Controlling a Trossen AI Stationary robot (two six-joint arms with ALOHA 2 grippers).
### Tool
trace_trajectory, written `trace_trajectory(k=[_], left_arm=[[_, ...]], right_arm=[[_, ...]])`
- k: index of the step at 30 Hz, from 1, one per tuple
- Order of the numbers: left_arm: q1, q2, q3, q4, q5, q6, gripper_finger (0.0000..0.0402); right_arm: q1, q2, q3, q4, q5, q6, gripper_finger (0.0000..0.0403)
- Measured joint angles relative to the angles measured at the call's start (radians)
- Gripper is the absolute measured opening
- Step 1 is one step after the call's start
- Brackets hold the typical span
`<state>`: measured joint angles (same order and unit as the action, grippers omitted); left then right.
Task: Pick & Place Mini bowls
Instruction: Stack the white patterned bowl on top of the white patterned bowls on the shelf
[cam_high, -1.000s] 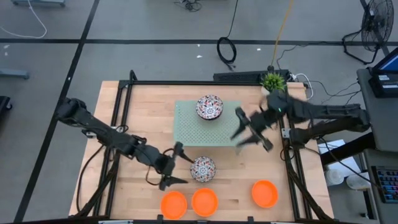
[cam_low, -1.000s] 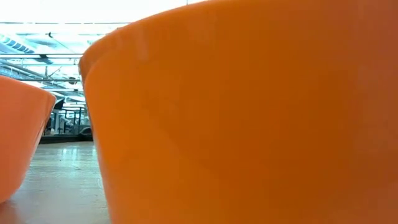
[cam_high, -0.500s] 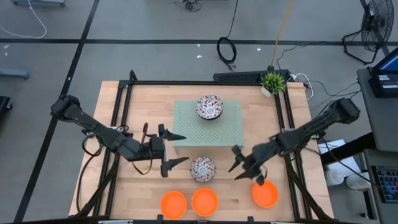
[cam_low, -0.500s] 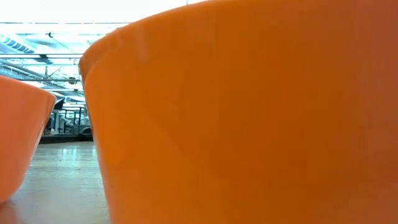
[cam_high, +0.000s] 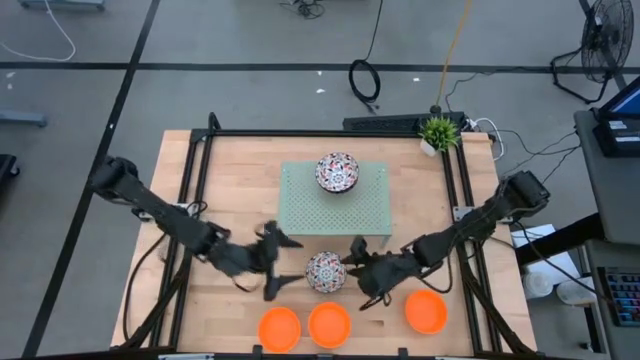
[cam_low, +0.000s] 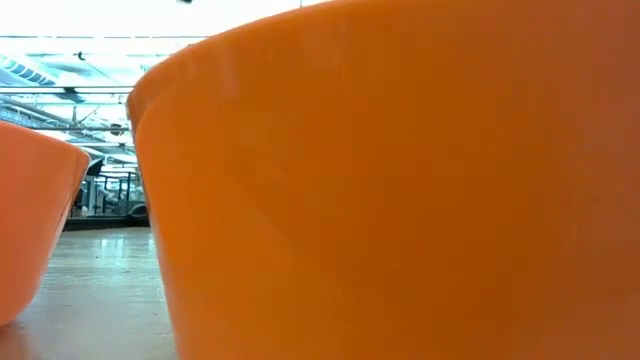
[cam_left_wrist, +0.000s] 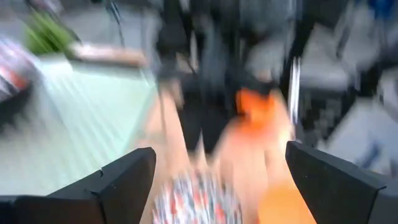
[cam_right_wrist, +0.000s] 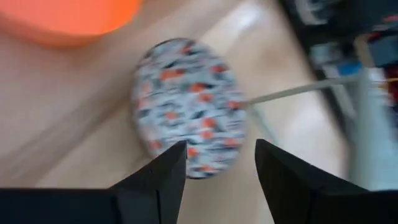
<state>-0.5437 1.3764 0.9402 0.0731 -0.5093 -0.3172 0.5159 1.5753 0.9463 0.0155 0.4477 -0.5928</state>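
Wooden table (cam_high: 230, 170): one small floral-patterned round bowl (cam_high: 326, 271) near the front edge. Left gripper (cam_high: 279, 262) and right gripper (cam_high: 357, 273) flank it, fingers spread, neither holding anything.

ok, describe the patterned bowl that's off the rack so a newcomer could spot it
Start at the pale green rack mid-table. Just off its near edge, on bare wood, sits a floral bowl between the left gripper and the right gripper. The other floral bowl is on the rack; the rest are plain orange.
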Motion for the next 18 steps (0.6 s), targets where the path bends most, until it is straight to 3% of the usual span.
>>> trace_trajectory(k=[7, 13, 18], left_arm=[[0.039, 0.174, 0.002, -0.003, 0.072, -0.304, 0.0361], [0.098, 0.192, 0.002, -0.166, 0.124, -0.687, 0.0348], [0.107, 0.194, 0.002, -0.307, 0.143, -0.842, 0.0334]], right_arm=[[0.077, -0.169, 0.02, 0.016, 0.203, 0.005, 0.018], [0.121, -0.337, 0.012, 0.011, 0.207, 0.11, 0.018], [0.142, -0.43, -0.017, 0.005, 0.207, 0.117, 0.018]])
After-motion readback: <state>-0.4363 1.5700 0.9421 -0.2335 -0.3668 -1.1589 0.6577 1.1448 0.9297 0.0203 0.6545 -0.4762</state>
